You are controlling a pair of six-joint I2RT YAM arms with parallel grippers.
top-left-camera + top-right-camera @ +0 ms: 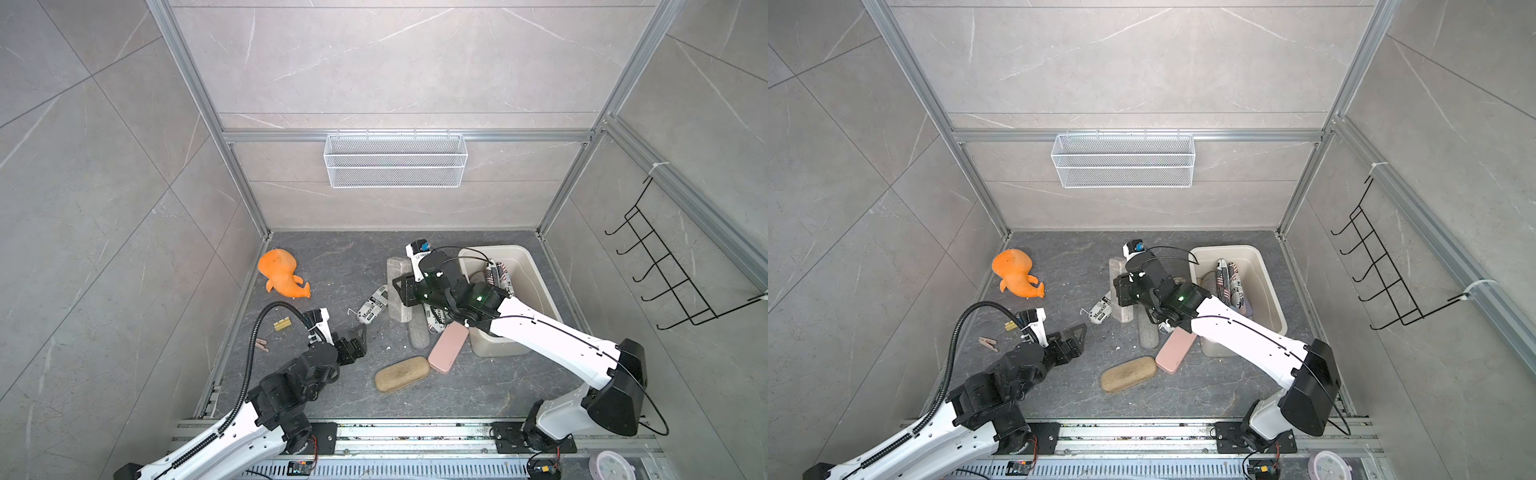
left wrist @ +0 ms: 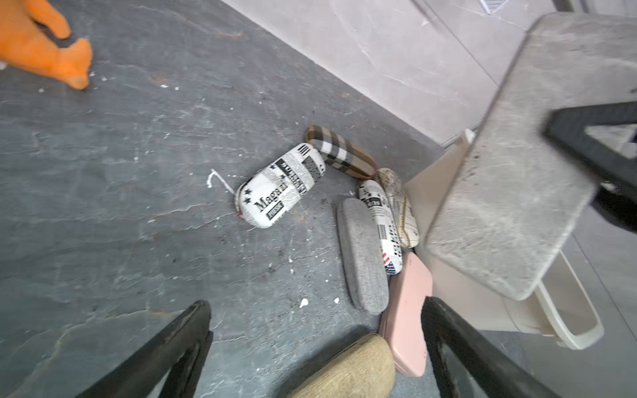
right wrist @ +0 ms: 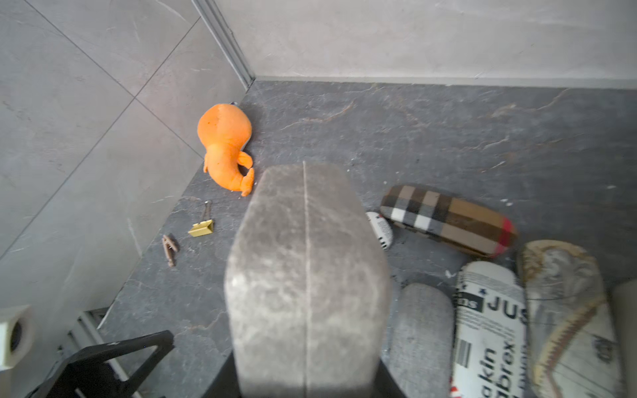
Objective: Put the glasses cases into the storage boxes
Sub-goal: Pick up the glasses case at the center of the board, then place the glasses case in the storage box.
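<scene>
Right hand (image 1: 402, 291) gripping grey case (image 1: 397, 270), tub (image 1: 503, 345) beside

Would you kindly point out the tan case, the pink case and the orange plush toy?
tan case (image 1: 401, 374): in a top view, centre of its fabric lid.
pink case (image 1: 448, 349): in a top view, middle of its smooth lid.
orange plush toy (image 1: 280, 273): in a top view, on its body.

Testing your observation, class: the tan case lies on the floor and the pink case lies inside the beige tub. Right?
No. The tan case lies on the floor, but the pink case lies outside the beige tub, beside it, as both top views show.
</scene>
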